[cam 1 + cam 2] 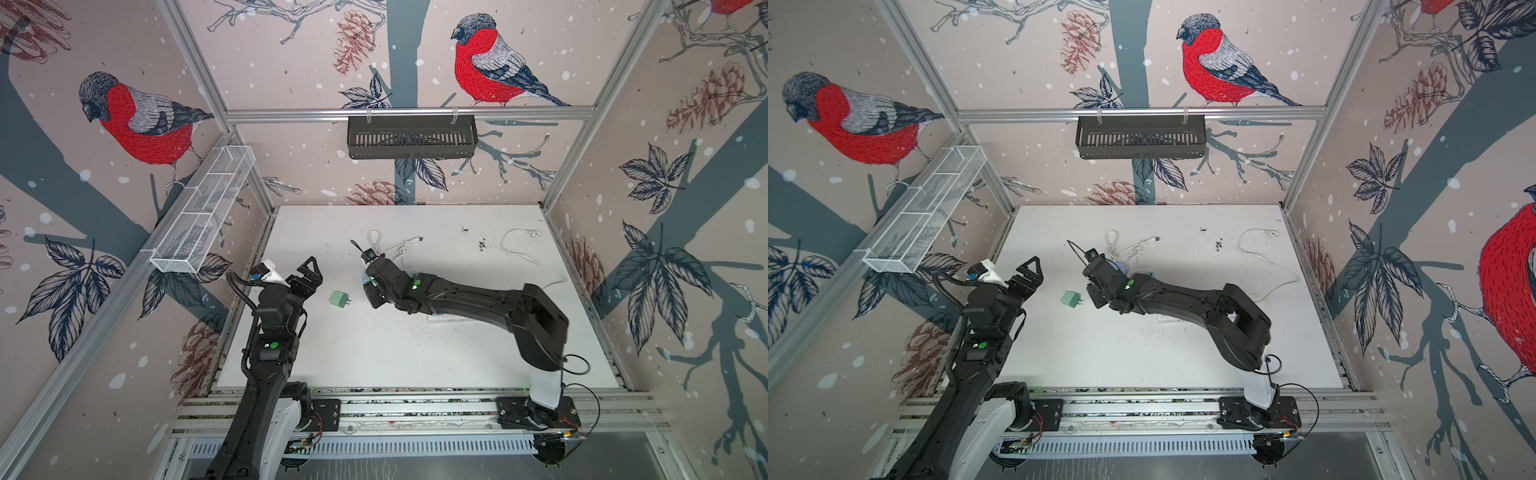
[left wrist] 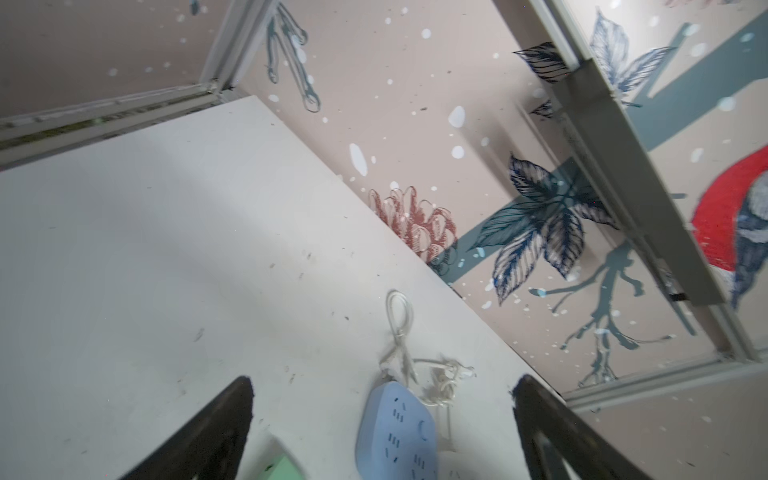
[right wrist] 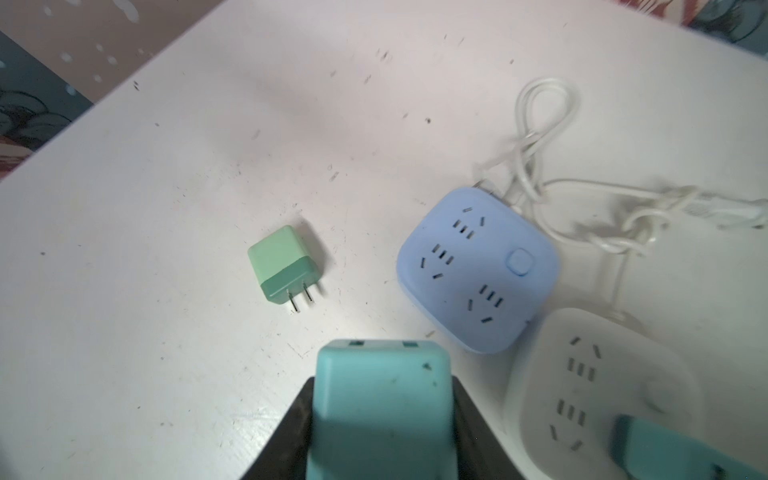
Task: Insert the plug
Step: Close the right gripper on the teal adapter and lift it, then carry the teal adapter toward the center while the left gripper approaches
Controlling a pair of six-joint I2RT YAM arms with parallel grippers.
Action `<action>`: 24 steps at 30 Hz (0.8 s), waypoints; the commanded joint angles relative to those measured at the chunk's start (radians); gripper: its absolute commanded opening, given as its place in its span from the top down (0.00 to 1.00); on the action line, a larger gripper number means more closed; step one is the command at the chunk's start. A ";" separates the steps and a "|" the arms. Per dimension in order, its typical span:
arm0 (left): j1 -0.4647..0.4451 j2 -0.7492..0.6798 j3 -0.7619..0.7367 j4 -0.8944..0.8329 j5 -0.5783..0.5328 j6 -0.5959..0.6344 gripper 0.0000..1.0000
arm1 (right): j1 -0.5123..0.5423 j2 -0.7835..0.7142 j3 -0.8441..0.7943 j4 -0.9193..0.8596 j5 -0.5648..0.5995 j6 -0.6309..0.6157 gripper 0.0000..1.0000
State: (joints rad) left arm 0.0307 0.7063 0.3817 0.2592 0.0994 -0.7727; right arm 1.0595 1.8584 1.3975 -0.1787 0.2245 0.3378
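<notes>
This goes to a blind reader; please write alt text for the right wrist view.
The right claw grips a teal plug, close up over a white table. Beyond it lie a green two-pin plug and a blue socket block beside a white socket block.

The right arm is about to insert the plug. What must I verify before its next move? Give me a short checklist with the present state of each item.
1. The teal plug sits between the fingers of the right pincer: ok.
2. Its prongs are straight and point at a socket: cannot tell, they do not show in the wrist view.
3. The blue socket block lies flat with all slots empty: ok.
4. The green plug lies on the table, apart from the blue block: ok.
5. The left pincer is open, empty and off to the side of the sockets: ok.
6. The white cord lies beside the blue block, not over its slots: ok.
</notes>
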 commanded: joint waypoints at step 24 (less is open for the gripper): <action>-0.554 0.194 0.185 0.234 0.250 0.331 0.31 | -0.183 -0.874 -1.127 1.306 -0.050 -0.526 0.97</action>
State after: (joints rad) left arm -0.4686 0.8692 0.5400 0.4374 0.3386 -0.5255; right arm 0.8928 0.9821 0.2729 1.0409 0.2543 -0.1596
